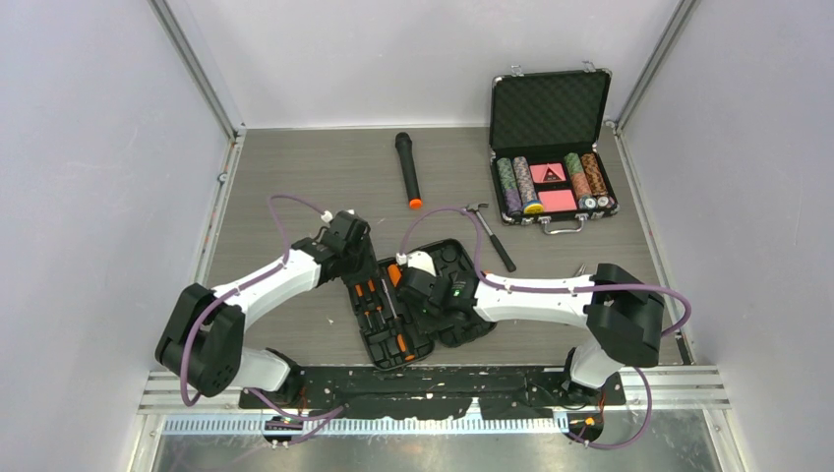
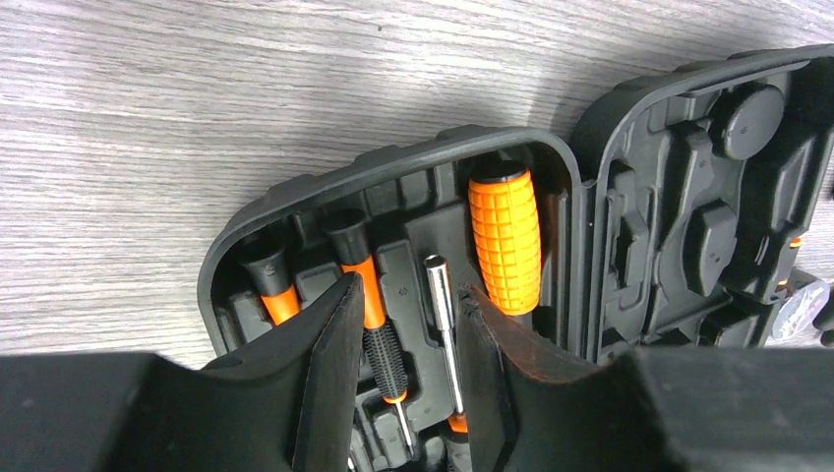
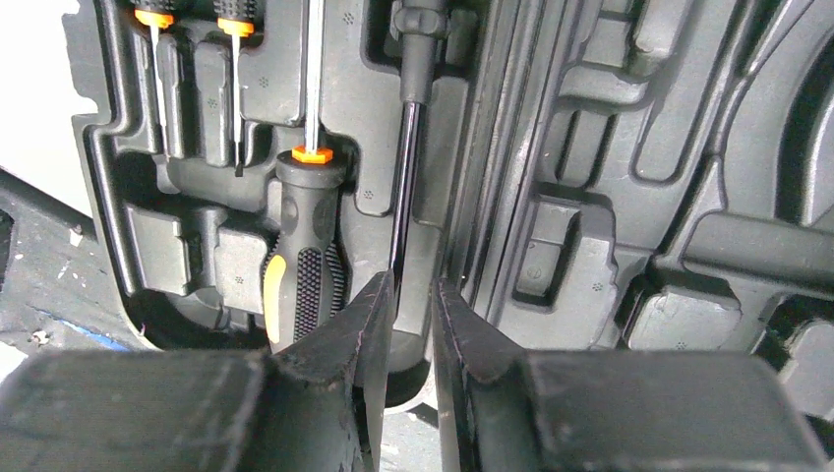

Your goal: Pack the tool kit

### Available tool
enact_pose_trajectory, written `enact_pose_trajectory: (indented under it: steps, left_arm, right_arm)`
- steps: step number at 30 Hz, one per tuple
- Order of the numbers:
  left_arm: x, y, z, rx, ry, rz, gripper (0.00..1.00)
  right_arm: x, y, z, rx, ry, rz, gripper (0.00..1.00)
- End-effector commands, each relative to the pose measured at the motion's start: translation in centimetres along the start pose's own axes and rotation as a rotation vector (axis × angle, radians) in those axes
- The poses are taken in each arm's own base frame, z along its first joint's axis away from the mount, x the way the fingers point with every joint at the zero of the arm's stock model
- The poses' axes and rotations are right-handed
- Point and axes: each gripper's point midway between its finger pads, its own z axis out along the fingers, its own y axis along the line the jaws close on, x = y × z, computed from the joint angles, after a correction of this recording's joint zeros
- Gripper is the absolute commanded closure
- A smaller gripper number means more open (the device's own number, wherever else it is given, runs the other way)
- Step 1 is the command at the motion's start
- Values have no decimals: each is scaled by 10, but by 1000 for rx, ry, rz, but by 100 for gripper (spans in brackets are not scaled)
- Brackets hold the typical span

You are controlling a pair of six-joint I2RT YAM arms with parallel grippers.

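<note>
On the grey wood-grain desk [image 1: 295,177], a black microphone [image 1: 407,170] with an orange end lies well beyond the left pincer [image 1: 362,275] and right pincer [image 1: 403,285], while an open poker-chip case [image 1: 551,147] stands farther off, beyond and right of the right pincer.

Bright, even light; soft shadows; glare whitens the table [image 3: 34,118] beside the tool kit [image 3: 590,246].

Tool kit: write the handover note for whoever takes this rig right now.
Left gripper: open, empty, over the screwdrivers.
Right gripper: narrowly open, empty, low over the kit near its hinge.
Tool kit: lies open on the table between the arms, with the screwdrivers seated in one half.
Hammer: on the table beyond the kit.
To do: seat the hammer, fill the remaining slots, close the lid.
</note>
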Motion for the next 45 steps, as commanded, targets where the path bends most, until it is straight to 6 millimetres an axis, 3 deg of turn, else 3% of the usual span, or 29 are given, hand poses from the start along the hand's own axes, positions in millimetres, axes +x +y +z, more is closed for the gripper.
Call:
enact_pose_trajectory:
  steps: [1, 8, 21, 32, 40, 45]
  left_arm:
    - [-6, -8, 2, 37, -24, -9, 60]
    - [-2, -13, 0, 65, -4, -10, 61]
    - [-1, -15, -1, 79, 0, -12, 61]
    - [0, -16, -3, 91, 4, -13, 61]
    - [-3, -25, -6, 119, 2, -22, 62]
    - [-12, -37, -10, 150, -8, -28, 65]
  right_arm:
    - [-17, 18, -8, -47, -36, 29, 74]
    - [-19, 24, -8, -63, -30, 35, 74]
    - [-10, 18, 12, 12, 30, 32, 81]
    - [-29, 13, 11, 84, -5, 60, 93]
    - [-23, 13, 13, 82, 21, 98, 92]
    - [-16, 8, 9, 68, 5, 135, 79]
